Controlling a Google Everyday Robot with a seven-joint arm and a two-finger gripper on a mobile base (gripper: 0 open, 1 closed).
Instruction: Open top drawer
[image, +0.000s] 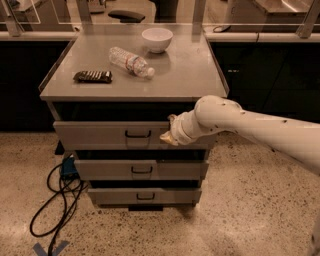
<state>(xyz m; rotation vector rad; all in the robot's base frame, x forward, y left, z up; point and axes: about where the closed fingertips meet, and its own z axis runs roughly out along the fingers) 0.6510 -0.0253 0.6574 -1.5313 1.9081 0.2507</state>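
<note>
1. grey cabinet, bottle and bowl on top.
2. top drawer right under the top, poking out a bit.
3. gripper at its front, just right of the handle, honestly can't tell if it's clamped.

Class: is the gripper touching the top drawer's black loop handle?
Apart. Camera view shows bare top drawer front between its handle and the gripper to its right.
</note>
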